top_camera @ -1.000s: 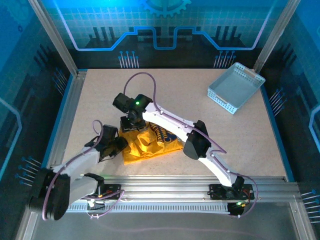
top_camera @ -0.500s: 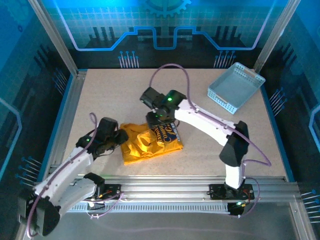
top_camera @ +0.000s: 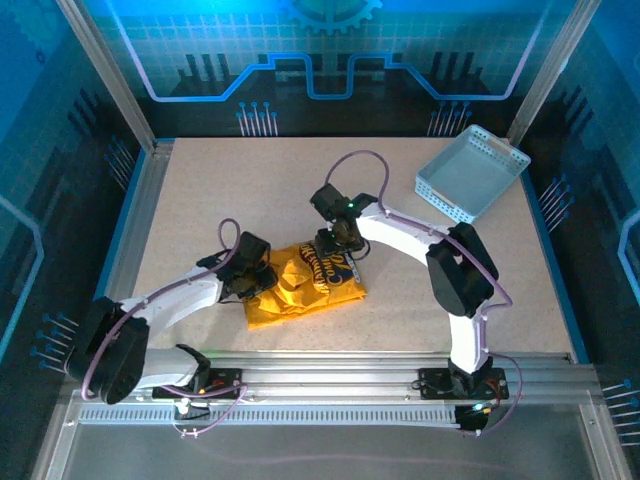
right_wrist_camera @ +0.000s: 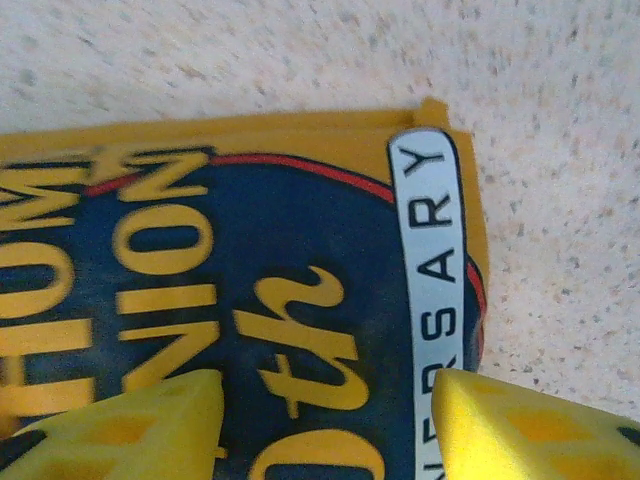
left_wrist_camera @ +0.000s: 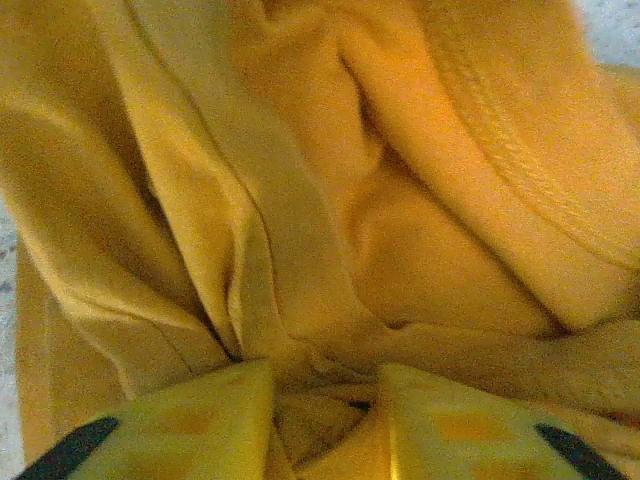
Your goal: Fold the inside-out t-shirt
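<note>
The inside-out t-shirt (top_camera: 296,298) lies bunched in a mustard-yellow heap at the table's front middle. Its dark navy print (top_camera: 328,268) faces up on the right part. My left gripper (top_camera: 262,285) presses into the heap's left side. In the left wrist view its jaws (left_wrist_camera: 325,385) stand part open over gathered folds of yellow cloth (left_wrist_camera: 420,250), with creases running in between them. My right gripper (top_camera: 338,262) hovers low over the print. In the right wrist view it (right_wrist_camera: 325,400) stands open above the flat navy print (right_wrist_camera: 250,300) and its white lettered band (right_wrist_camera: 432,250).
A pale blue-grey perforated basket (top_camera: 470,175) sits at the back right corner. Bare speckled tabletop (top_camera: 220,190) surrounds the shirt. Aluminium rails (top_camera: 400,365) frame the table's near edge and sides.
My left gripper moved right onto the shirt's left side and narrowed on the cloth. My right gripper swung right, from the shirt's back-left edge to over the print.
</note>
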Tool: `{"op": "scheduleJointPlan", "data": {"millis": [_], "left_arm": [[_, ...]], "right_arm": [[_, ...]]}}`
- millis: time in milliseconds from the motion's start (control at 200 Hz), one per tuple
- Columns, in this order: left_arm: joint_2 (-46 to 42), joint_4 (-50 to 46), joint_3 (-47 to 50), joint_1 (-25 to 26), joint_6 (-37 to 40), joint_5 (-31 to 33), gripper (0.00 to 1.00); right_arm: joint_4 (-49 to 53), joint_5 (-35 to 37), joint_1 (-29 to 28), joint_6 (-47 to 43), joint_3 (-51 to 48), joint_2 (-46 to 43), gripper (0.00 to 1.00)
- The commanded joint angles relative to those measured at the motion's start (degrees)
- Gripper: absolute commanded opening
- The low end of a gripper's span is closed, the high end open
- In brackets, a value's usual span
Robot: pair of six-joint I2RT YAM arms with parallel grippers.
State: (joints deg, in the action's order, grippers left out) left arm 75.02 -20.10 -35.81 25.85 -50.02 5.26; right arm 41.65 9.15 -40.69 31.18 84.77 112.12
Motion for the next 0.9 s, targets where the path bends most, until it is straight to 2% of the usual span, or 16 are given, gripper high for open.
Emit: {"op": "scheduleJointPlan", "data": {"millis": [0,105,240,305,380,485,595,680,760,895], "left_arm": [[4.53,7.18,-0.07,-2.33,2.12,-3.31,0.30],[11.72,11.72,-5.13,-2.55,7.81,-7.26,0.26],[25.44,14.09,-18.71,-2.48,14.26,-15.88,0.25],[32.29,12.14,-27.89,-2.40,16.90,-20.63,0.25],[37.19,7.29,-37.58,-1.70,19.81,-22.70,0.29],[37.20,-1.21,-45.68,0.33,25.60,-19.87,0.40],[29.99,-7.88,-45.39,2.28,31.19,-10.14,0.53],[23.42,-8.97,-40.96,3.79,34.81,-5.20,0.59],[19.16,-8.82,-37.60,6.15,37.70,-3.31,0.63],[19.54,-8.35,-36.50,11.59,42.39,-0.41,0.73]], "right_arm": [[-1.73,1.90,2.39,4.10,-6.13,-2.42,0.55],[-2.72,2.28,2.40,7.83,-13.70,-7.16,0.50],[-1.10,4.31,-0.27,16.32,-23.18,-15.21,0.45],[0.01,4.91,-2.18,21.99,-27.95,-19.89,0.45],[0.31,5.20,-5.78,27.75,-31.18,-25.39,0.47],[0.63,5.98,-10.51,30.31,-30.01,-30.01,0.48],[5.36,10.32,-10.81,27.69,-24.59,-31.78,0.51],[5.67,13.27,-7.71,21.88,-22.33,-32.60,0.52],[3.33,10.83,-2.57,16.61,-21.76,-32.63,0.53],[0.90,8.09,3.48,12.42,-20.68,-32.23,0.55]]}}
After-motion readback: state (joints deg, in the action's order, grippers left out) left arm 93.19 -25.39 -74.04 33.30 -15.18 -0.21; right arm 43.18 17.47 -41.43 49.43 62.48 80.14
